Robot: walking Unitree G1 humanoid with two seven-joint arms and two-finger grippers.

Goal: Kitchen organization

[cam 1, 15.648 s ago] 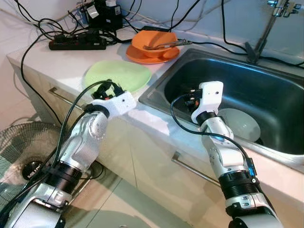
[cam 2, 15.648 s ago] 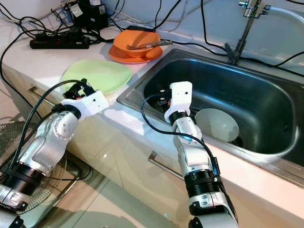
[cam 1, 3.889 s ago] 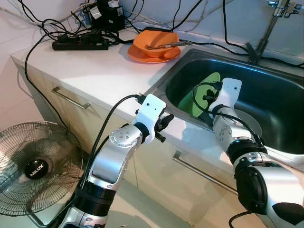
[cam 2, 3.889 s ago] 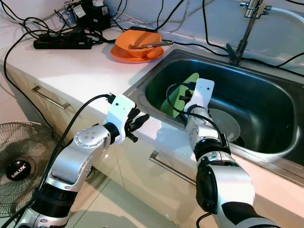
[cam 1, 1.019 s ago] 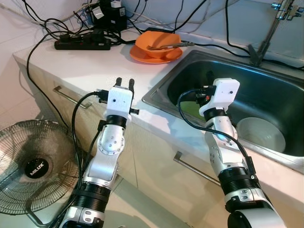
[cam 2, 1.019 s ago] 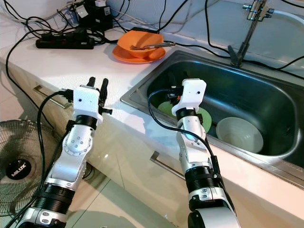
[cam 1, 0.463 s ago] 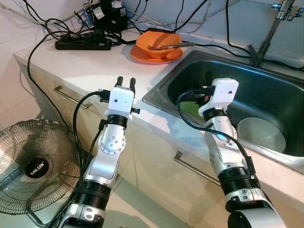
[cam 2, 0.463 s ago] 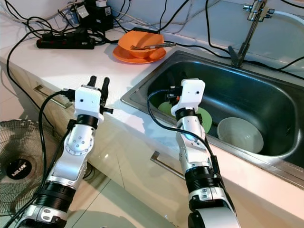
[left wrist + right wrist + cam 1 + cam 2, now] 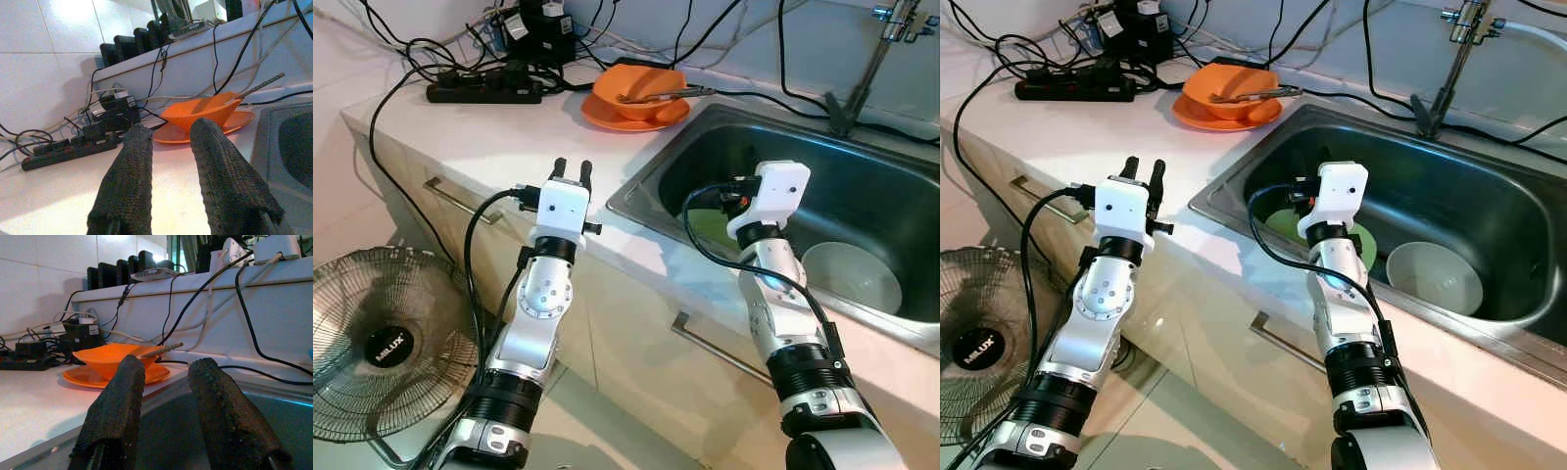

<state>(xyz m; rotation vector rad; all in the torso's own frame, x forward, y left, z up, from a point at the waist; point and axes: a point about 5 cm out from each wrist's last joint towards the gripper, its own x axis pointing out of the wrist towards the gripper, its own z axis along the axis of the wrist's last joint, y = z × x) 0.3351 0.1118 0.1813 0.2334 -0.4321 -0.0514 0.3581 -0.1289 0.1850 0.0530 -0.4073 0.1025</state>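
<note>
— Where's the green plate (image 9: 1285, 223)?

— Down in the sink (image 9: 1489, 201), lying on the bottom at the near left end, mostly hidden behind the right arm. A pale bowl (image 9: 1434, 277) sits just beside it, further right in the same basin.

— Is the right gripper (image 9: 164, 404) holding it?

— No. That gripper is raised above the plate, over the basin's near left part, its two black fingers (image 9: 115, 406) parted with nothing between them.

— And the left gripper (image 9: 572, 168)?

— Over the counter (image 9: 499, 137) near its front edge, left of the sink, pointing toward the back wall. Its fingers (image 9: 129, 178) are spread too and grasp nothing.

— What else is on the counter?

— An orange bowl (image 9: 636, 91) standing on an orange plate (image 9: 607, 116) at the sink's far left corner, with a metal utensil (image 9: 668, 94) resting across the bowl. To the left of that, a black power strip (image 9: 484, 91) and a tangle of black cables (image 9: 391, 59) along the tiled wall.

— And around the room?

— The tap (image 9: 1449, 49) stands at the back of the sink. Cabinet fronts with a bar handle (image 9: 450, 201) run below the counter, and a fan (image 9: 372, 343) stands on the floor to the left.
</note>
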